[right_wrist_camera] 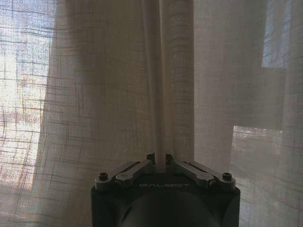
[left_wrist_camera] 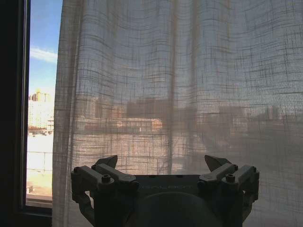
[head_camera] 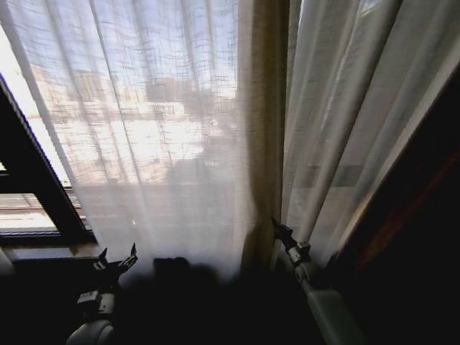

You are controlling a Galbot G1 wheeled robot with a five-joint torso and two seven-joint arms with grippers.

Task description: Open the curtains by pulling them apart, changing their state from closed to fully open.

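Two sheer, loosely woven curtains [head_camera: 158, 136] hang before me, pleats running straight up and down; my right fingers [right_wrist_camera: 160, 161] pinch one narrow vertical fold, my left fingers [left_wrist_camera: 163, 165] spread apart just short of the cloth

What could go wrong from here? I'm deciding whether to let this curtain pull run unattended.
The right gripper has its jaws pinched on only a thin fold of the curtains; the sheer fabric may slip free or snag when pulled. The left gripper hangs open in front of the left panel, gripping nothing, so that side may stay closed. Bare window shows only at the left edge.
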